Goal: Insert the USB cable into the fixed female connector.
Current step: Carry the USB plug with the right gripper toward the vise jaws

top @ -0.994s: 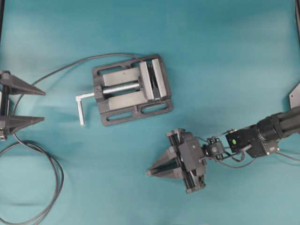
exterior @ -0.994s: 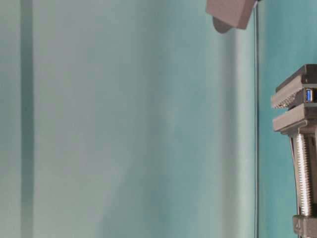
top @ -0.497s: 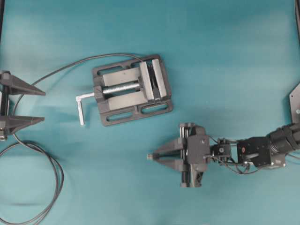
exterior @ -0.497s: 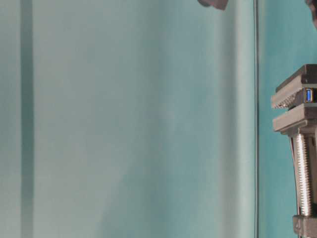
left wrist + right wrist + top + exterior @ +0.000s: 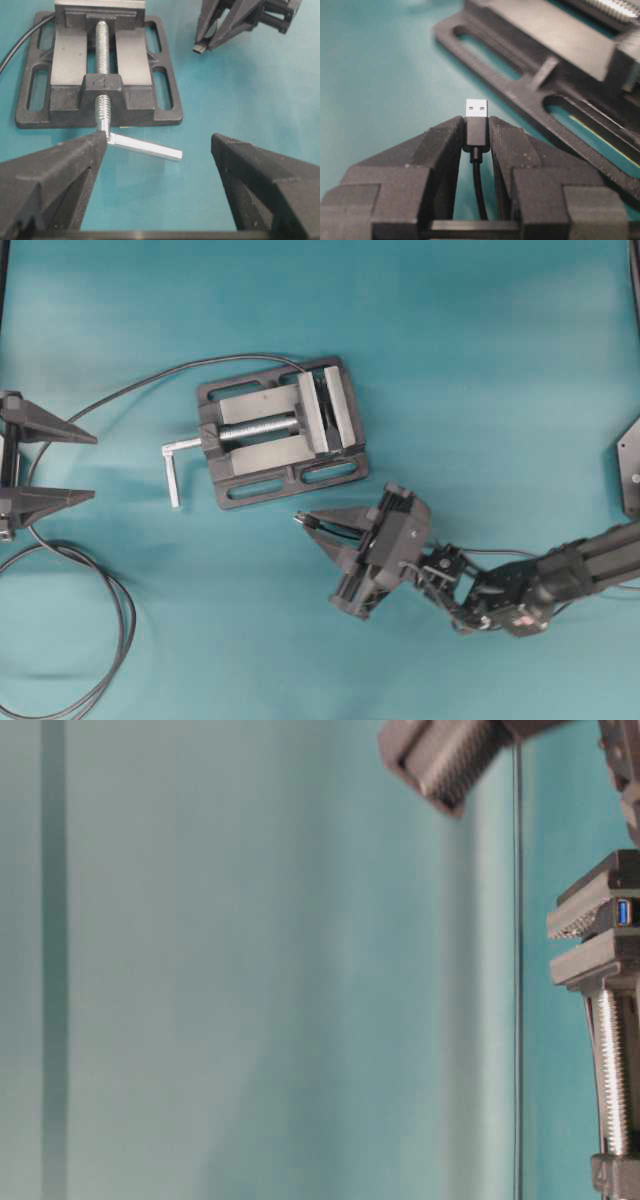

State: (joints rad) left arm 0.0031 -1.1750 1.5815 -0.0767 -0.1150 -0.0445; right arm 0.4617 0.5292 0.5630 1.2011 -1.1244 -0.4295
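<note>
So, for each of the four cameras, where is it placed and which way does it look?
Overhead: above the table, looking down; vise, both tools, right arm.
Table-level: low, side-on; vise jaws with the fixed female connector, part of one tool above.
Left wrist: behind the open left tool, facing the vise.
Right wrist: behind the right tool gripping the USB cable.
The vise appears in all.

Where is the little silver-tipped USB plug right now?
The silver-tipped USB plug is pinched between the black fingers of the right gripper, its metal tip poking out. In the overhead view it hangs just below the dark grey metal vise, near the middle of its lower edge.
</note>
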